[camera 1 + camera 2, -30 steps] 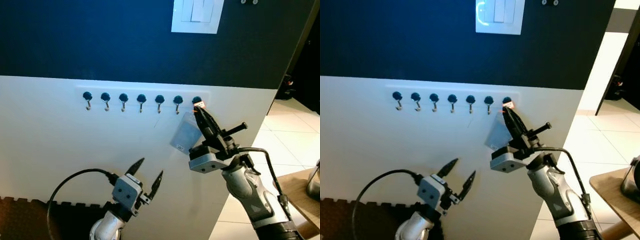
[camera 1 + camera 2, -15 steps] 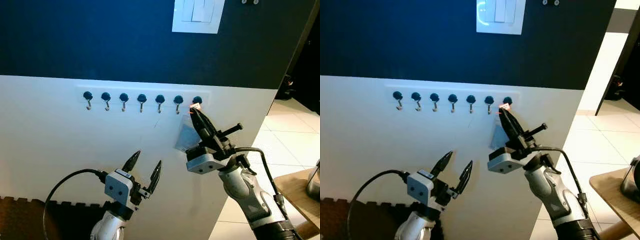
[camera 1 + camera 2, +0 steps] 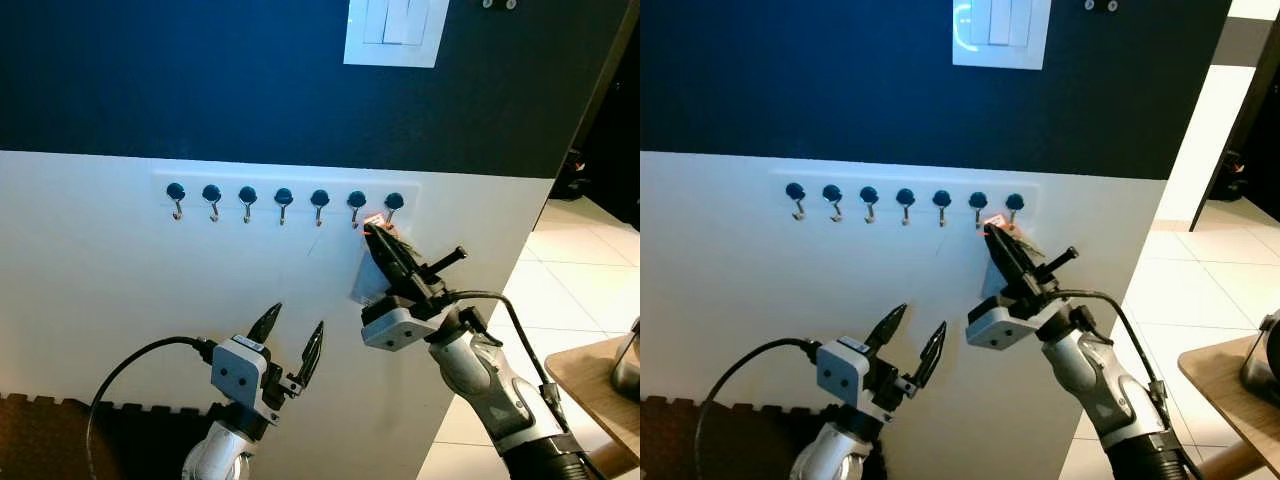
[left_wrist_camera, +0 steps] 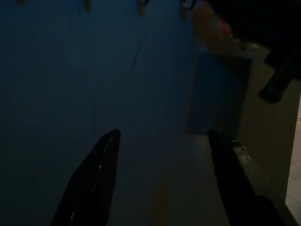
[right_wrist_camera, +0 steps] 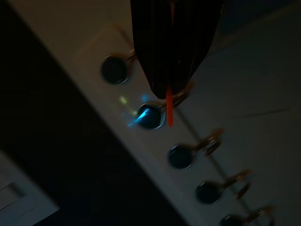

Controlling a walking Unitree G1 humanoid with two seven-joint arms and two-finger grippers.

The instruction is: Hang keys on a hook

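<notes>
Just below the second hook from the right (image 3: pixel 356 203), the right tool (image 3: pixel 377 232) is clenched on the keys (image 3: pixel 374 221), their pale tag (image 3: pixel 368 280) dangling, tips raised so the ring can catch. The left tool (image 3: pixel 291 335) waits low, fingers spread, holding nothing.

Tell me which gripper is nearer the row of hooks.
Right. The right gripper is up at the row of hooks, holding the keys; the left gripper hangs open well below.
</notes>
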